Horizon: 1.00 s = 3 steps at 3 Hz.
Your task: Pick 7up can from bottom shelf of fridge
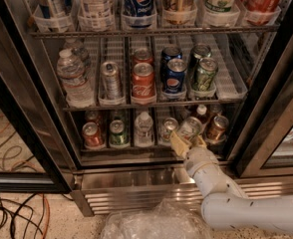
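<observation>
The fridge point(32, 133) stands open in front of me. On its bottom shelf point(136, 147) my gripper point(188, 142) has reached in from the lower right. Its tan fingers point(178, 143) are closed on either side of the 7up can point(190, 127), a pale silvery can with a silver top. The can tilts to the right at the shelf's front edge. A second silvery can point(168, 129) stands just left of it. A copper-brown can point(217, 127) stands just right.
The bottom shelf also holds a red can point(91, 135), a green can point(118, 133), a small water bottle point(144, 128) and a small bottle point(202, 113) behind. The middle rack has Coke point(143, 80) and Pepsi cans point(175, 80). Crumpled plastic point(151, 223) and cables point(12, 218) lie on the floor.
</observation>
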### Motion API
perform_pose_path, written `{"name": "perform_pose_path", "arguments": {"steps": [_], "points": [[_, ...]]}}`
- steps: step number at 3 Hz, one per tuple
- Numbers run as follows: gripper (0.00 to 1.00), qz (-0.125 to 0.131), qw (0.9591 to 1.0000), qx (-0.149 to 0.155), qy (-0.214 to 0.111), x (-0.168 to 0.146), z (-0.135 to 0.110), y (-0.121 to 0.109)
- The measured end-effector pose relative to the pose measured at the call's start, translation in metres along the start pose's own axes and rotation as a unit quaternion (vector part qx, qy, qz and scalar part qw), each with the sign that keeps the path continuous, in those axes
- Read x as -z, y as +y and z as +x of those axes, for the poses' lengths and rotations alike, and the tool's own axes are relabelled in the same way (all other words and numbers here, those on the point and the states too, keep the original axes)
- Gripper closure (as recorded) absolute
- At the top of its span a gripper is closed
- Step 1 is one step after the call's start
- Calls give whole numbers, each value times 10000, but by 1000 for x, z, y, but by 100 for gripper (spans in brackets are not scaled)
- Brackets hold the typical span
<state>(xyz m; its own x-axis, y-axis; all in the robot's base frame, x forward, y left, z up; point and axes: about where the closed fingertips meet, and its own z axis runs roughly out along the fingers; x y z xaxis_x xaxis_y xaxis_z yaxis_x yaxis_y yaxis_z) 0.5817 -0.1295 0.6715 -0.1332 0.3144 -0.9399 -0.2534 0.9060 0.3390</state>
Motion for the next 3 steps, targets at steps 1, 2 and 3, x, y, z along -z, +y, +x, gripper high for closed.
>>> {"name": "perform_pose_path", "arguments": {"steps": [1, 2, 3], "points": [[100, -297, 9983, -449, 200, 10, -1, -10], [100, -627, 9958, -626, 236, 11, -2, 8], [100, -628, 9958, -625, 235, 11, -2, 8]]}}
